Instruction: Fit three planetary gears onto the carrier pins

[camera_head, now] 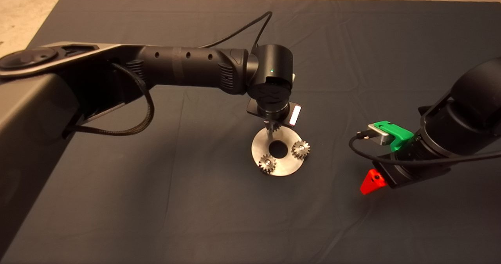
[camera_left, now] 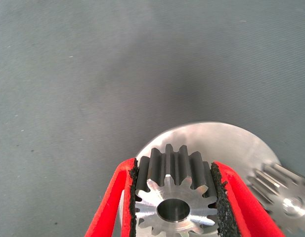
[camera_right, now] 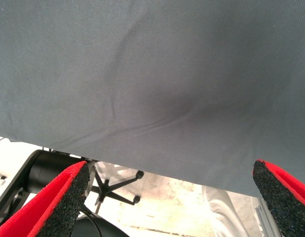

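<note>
a dark wrinkled mat [camera_head: 195, 201] covers the table, pale beige floor [camera_head: 23, 13] beyond it.

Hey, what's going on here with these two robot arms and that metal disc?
The left gripper has its jaws shut on the third planetary gear and holds it over the far side of the round silver disc, which lies on the dark mat. Two planetary gears already sit on carrier pins: one at the disc's right, one at its near left. The right gripper waits off to the right of the disc, jaws open and empty.
</note>
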Controlling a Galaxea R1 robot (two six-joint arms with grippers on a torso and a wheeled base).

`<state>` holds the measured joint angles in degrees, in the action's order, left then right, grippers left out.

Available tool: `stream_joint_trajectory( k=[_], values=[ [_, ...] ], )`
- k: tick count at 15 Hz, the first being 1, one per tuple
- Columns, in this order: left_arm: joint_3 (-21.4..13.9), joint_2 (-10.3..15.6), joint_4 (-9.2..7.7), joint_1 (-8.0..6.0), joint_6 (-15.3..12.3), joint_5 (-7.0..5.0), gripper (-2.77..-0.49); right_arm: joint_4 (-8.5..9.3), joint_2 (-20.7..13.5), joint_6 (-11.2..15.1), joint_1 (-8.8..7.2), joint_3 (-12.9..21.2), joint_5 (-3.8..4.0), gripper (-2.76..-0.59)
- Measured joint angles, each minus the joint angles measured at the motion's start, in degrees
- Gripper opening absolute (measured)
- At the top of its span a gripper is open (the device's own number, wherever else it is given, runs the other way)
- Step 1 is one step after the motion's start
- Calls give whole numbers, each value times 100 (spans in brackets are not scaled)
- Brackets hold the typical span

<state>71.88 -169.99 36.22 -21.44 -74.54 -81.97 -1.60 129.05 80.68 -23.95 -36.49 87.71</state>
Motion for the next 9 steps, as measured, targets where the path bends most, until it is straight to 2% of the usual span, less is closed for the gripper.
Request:
stream_joint_trajectory(
  k=[3,6,9],
  values=[
    [-73,0,88,2,-2,0,-244,0,0,7,0,0,0,-89],
    [-73,0,94,9,-2,-9,-244,0,0,20,0,0,0,-89],
    [-73,0,116,129,0,-111,-244,0,0,20,0,0,1,-89]
  ],
)
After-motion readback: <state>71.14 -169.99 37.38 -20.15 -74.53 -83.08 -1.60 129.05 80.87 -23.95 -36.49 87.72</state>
